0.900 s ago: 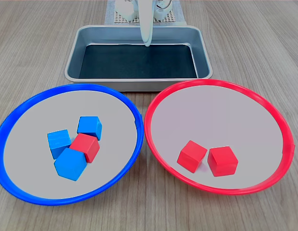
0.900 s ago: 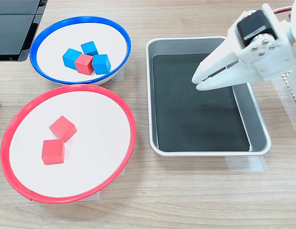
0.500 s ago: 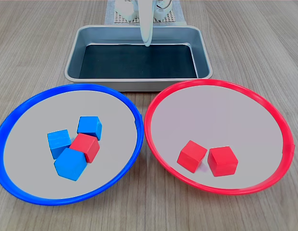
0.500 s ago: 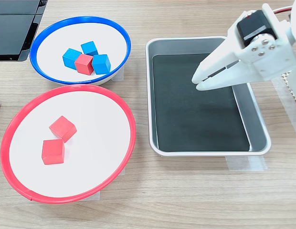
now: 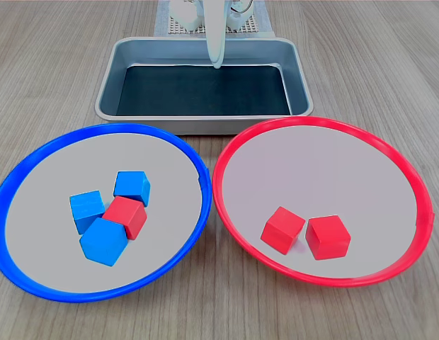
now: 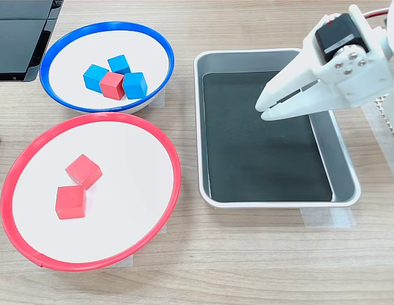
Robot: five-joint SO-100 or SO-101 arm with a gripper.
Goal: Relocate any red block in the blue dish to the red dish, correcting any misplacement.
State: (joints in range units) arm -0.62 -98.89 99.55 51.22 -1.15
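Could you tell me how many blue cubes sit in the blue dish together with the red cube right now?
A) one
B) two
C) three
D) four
C: in both exterior views the blue dish holds three blue cubes crowded around the one red cube, with no other cubes in it.

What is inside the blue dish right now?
In both exterior views the blue dish holds four cubes bunched together: one red block pressed among three blue cubes. Whether anything lies beneath them cannot be seen.
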